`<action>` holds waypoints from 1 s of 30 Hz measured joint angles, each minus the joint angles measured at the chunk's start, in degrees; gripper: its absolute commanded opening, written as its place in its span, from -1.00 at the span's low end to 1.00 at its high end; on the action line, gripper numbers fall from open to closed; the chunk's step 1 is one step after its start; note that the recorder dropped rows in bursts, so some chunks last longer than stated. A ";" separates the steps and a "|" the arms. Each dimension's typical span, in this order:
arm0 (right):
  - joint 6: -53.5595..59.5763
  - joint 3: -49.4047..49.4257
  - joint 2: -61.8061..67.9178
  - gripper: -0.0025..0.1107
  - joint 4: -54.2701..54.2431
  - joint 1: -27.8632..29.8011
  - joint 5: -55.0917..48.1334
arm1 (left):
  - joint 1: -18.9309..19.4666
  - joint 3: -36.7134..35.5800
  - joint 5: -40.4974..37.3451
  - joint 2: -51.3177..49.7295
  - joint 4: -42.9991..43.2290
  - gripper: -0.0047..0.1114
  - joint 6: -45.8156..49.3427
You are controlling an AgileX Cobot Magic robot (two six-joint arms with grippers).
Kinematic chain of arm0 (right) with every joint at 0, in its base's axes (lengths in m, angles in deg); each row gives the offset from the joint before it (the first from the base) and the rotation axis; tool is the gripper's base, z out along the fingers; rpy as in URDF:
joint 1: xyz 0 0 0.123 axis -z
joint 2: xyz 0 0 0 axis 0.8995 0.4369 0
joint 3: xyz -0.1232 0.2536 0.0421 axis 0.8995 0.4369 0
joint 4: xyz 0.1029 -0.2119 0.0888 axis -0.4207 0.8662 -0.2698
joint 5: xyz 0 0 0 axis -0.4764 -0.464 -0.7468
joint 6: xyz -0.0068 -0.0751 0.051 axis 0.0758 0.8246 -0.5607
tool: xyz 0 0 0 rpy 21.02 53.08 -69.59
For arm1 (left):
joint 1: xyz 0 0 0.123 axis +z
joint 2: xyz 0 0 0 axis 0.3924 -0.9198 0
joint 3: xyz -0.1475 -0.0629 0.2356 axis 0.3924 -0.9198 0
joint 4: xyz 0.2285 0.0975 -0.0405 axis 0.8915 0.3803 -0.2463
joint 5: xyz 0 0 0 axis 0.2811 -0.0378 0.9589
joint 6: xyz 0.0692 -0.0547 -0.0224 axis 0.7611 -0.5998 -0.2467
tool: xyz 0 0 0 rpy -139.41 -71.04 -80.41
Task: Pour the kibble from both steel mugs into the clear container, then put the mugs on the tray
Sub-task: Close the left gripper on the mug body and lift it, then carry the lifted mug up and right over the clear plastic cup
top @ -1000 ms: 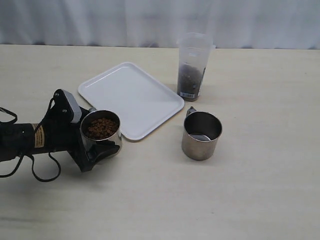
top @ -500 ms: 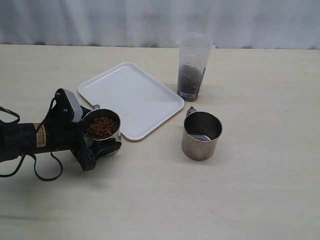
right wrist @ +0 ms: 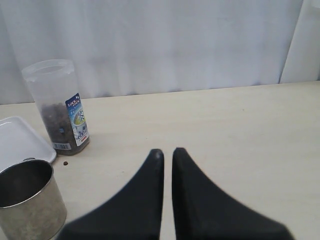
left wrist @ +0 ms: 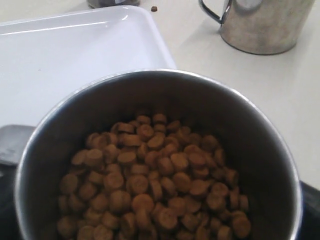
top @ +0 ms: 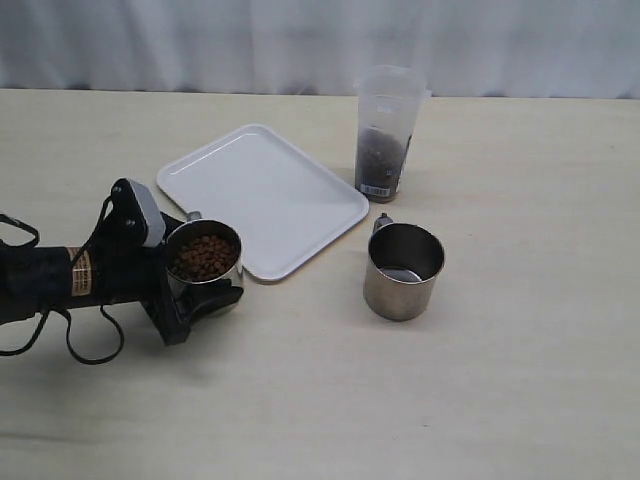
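Robot test bench in a lab-type room. Shown by: plain pale wood-look tabletop (top: 520, 400), white pleated curtain (top: 200, 40) closing off the whole background, black cabled robot arm (top: 120, 265) with a yellow label, lying low over the surface. Props few and set apart: flat white rectangular plastic tray (top: 250, 180), tall translucent plastic tumbler (top: 388, 110), short shiny steel mug (top: 403, 288), second steel mug (left wrist: 210, 107) at the arm's end.
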 measured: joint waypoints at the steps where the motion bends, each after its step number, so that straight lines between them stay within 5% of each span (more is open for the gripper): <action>1: 0.00 0.00 0.00 -0.87 0.00 0.00 0.00 | 0.00 0.00 0.00 0.00 0.33 -0.92 0.00; 10: 0.00 0.00 0.00 -0.87 0.00 0.00 0.00 | 0.00 -0.10 -4.38 11.12 6.20 -0.92 -11.22; 19: 0.00 0.00 0.00 -0.87 0.00 0.00 0.00 | -0.89 0.15 -21.64 28.54 2.85 -0.92 -20.36; 30: 0.00 0.00 0.00 -0.87 0.00 0.00 0.00 | -14.00 13.17 -46.39 31.70 -3.71 -0.92 -20.57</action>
